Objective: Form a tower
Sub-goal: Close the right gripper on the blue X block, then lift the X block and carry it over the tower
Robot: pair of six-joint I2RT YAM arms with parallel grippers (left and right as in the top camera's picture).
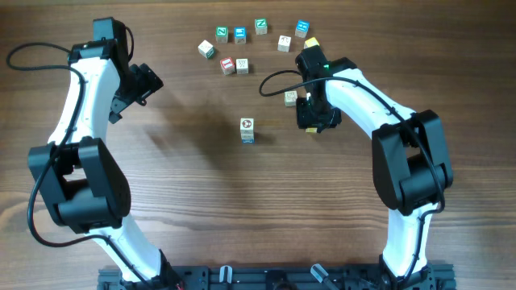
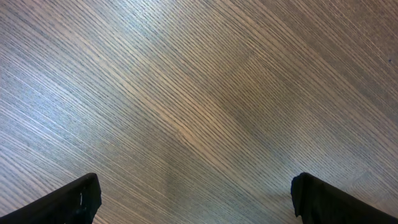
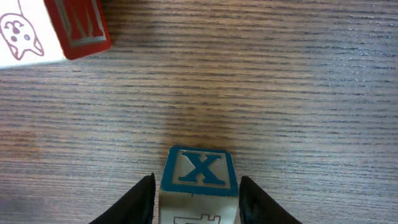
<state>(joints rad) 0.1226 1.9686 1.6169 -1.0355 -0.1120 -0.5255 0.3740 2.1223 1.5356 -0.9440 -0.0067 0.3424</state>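
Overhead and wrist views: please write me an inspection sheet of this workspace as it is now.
Surface: wood-grain table.
Job's things: tower stands mid-table, apart from both grippers.
Clutter: loose cubes grouped far side; one cube beside right arm.
Grippers: left gripper open over bare wood; right gripper fingers flank X cube, grip unclear.
Cables: black cable loops by right arm; another along left arm.
Surroundings: black rail at near edge; nothing else seen.

Loose letter cubes point(image 1: 240, 35) on a wooden table point(image 1: 201, 185)
A scatter at twelve o'clock, trimmed green, blue and red, with a lone cube point(image 1: 290, 98) apart at one o'clock.
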